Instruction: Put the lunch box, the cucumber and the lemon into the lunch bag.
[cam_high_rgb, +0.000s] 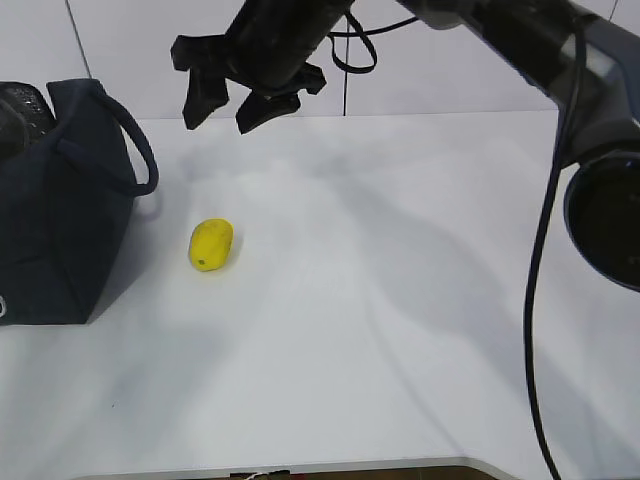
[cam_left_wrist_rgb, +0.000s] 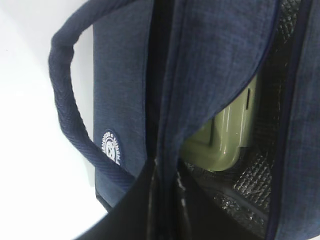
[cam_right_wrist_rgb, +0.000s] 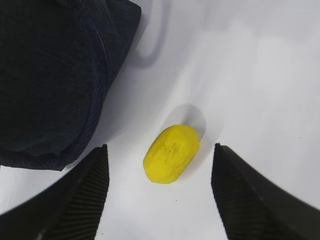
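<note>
The navy lunch bag (cam_high_rgb: 60, 230) stands at the table's left edge. My left gripper (cam_left_wrist_rgb: 167, 172) is shut on the fabric rim of the lunch bag (cam_left_wrist_rgb: 125, 75), holding its mouth apart. Inside, the lunch box (cam_left_wrist_rgb: 225, 142) shows its sage-green lid against the mesh lining. The yellow lemon (cam_high_rgb: 211, 244) lies on the table just right of the bag. My right gripper (cam_high_rgb: 225, 115) hangs open well above it, and in the right wrist view the lemon (cam_right_wrist_rgb: 171, 153) sits between and beyond the two ribbed fingers (cam_right_wrist_rgb: 87, 190). The cucumber is hidden.
White table (cam_high_rgb: 400, 300) stretches to the right and front of the lemon. A padded loop handle (cam_high_rgb: 140, 150) of the bag hangs toward the lemon. The right arm's cable (cam_high_rgb: 540, 300) dangles at the right side.
</note>
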